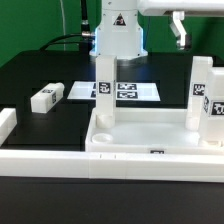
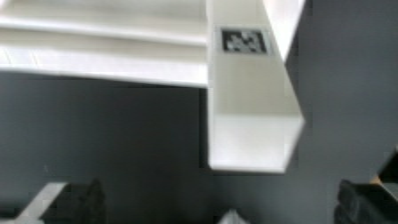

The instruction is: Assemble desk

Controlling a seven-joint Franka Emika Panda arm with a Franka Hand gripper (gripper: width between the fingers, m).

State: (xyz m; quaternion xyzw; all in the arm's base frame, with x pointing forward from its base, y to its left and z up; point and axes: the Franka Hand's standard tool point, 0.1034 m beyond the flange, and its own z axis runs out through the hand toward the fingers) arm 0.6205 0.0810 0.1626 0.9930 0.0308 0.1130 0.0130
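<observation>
The desk's white panel (image 1: 150, 140) lies near the front of the table, rim up. Three white tagged legs stand in its corner sockets: one towards the exterior view's left (image 1: 104, 92), and two on the right, one further back (image 1: 201, 92) and one nearer (image 1: 215, 115). Another leg (image 1: 46, 97) lies loose on the black table at the left. My gripper (image 1: 178, 32) hangs high above the right-hand legs. In the wrist view the gripper (image 2: 222, 205) is open and holds nothing. A standing leg (image 2: 249, 95) rises towards it, with the panel (image 2: 107, 50) behind.
The marker board (image 1: 118, 90) lies flat behind the panel, in front of the robot base (image 1: 118, 35). Long low white border bars run along the front (image 1: 50, 165) and the left edge (image 1: 7, 124). The table top is black.
</observation>
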